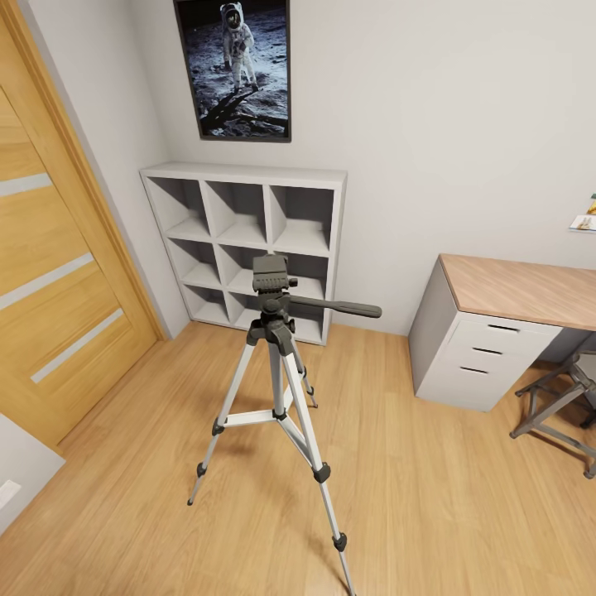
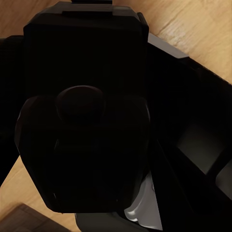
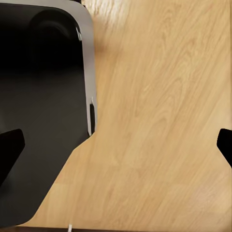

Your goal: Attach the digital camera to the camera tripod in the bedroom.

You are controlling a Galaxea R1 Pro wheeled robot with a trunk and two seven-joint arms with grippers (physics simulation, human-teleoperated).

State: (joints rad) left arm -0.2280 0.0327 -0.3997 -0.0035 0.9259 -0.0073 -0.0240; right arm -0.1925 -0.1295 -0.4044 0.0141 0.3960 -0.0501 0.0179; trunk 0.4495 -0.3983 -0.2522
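The camera tripod (image 1: pixel 277 364) stands on the wood floor in the middle of the head view, silver legs spread, with a bare black head (image 1: pixel 271 277) and its pan handle (image 1: pixel 348 310) pointing right. In the left wrist view a dark boxy black thing with a round bump, taken as the digital camera (image 2: pixel 87 63), sits right in front of the lens. My left gripper (image 2: pixel 92 159) looks shut on it, with one white pad (image 2: pixel 142 212) showing at its edge. My right gripper (image 3: pixel 117 145) hangs open over bare floor, its fingertips (image 3: pixel 9 145) far apart.
A white cube shelf (image 1: pixel 248 175) stands against the wall behind the tripod, under an astronaut poster (image 1: pixel 236 66). The wooden door (image 1: pixel 50 248) is at the left, a wood-topped grey desk (image 1: pixel 530 290) and a metal-framed chair (image 1: pixel 563 397) at the right. My black base (image 3: pixel 43 96) is beside the right gripper.
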